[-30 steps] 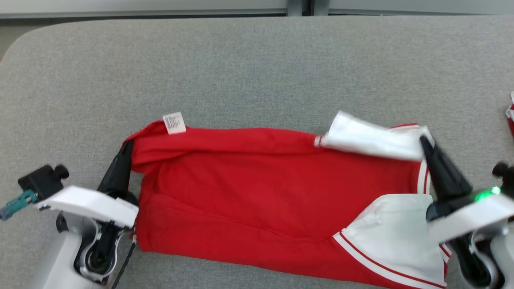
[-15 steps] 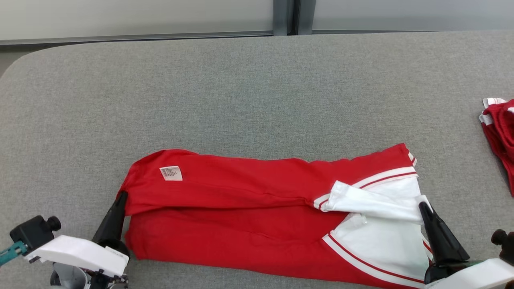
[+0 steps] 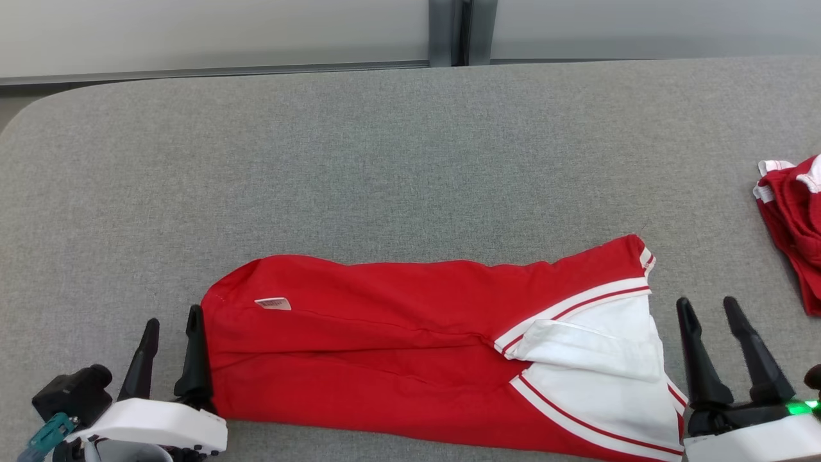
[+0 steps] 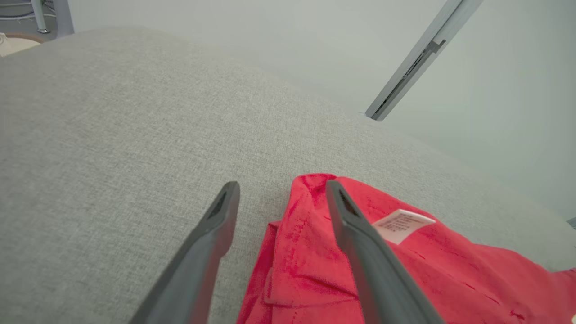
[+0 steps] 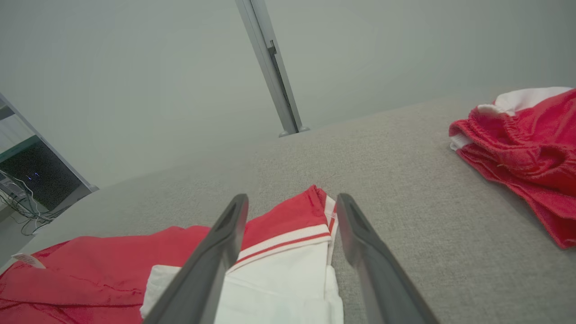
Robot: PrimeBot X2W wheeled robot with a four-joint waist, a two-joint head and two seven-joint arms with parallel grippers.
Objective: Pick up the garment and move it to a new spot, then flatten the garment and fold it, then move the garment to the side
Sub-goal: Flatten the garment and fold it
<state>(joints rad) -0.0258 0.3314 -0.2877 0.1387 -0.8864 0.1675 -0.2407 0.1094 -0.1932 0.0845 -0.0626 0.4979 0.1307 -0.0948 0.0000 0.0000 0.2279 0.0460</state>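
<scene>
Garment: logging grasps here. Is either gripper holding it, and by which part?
Nothing is held: the left gripper and right gripper stand open at the two ends of the garment.

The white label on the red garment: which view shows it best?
Left wrist view: the label is close, its printed lines visible. The head view shows it small; the right wrist view, tiny at the left edge.

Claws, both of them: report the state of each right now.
Left claw: open, holding nothing, at the left end of the garment.
Right claw: open, holding nothing, just off the garment's right end.
</scene>
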